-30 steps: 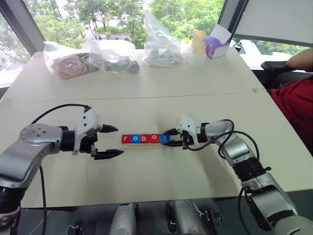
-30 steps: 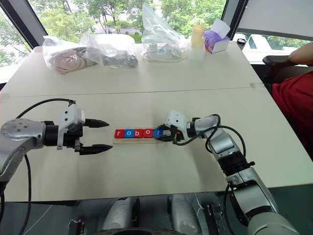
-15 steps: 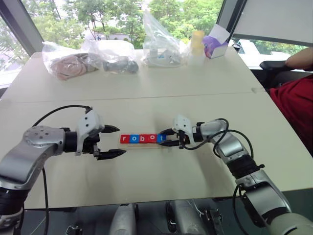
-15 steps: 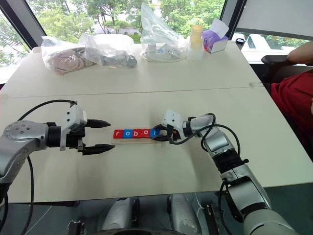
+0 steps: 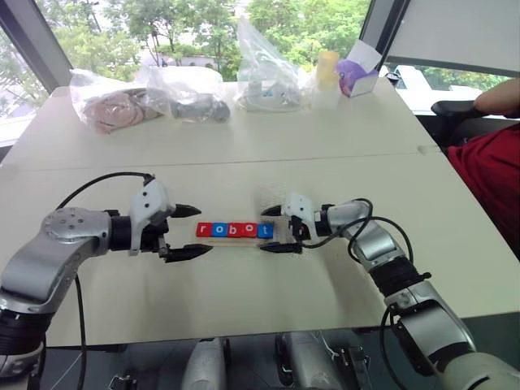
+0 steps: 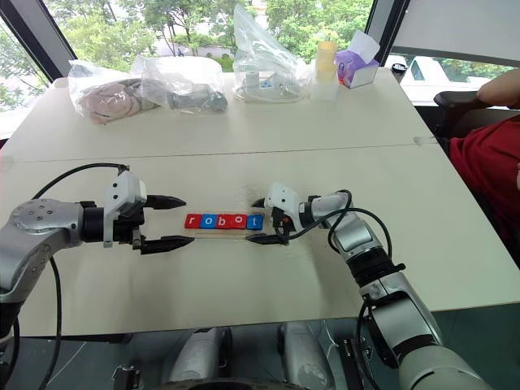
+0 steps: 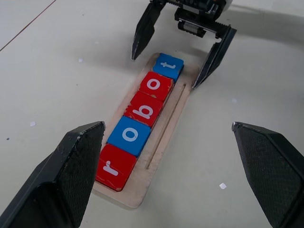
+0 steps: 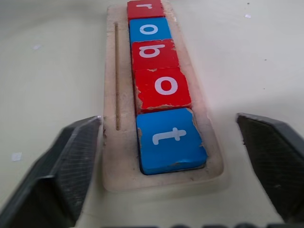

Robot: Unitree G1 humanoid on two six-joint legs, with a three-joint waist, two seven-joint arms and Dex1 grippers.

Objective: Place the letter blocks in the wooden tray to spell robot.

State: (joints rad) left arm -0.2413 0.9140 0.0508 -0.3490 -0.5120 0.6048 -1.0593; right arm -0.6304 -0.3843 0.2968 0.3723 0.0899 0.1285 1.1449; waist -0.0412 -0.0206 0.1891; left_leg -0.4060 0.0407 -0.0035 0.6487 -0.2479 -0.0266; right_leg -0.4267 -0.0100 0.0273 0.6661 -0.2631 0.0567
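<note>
Since the earlier frame, right gripper [image 5: 270, 229] has released the t block [image 8: 172, 141]. Letter blocks [image 7: 139, 118] fill the wooden tray [image 7: 161, 137] mid-desk, lengthwise between the right gripper and the open left gripper [image 5: 187, 231].

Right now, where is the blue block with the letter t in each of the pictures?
Left eye view: the blue t block ends the row nearest the right gripper.
Right eye view: same end of the row, between that gripper's open fingers.
Left wrist view: far end of the row.
Right wrist view: nearest block.
Shared landmark: the wooden tray under the word robot.
</note>
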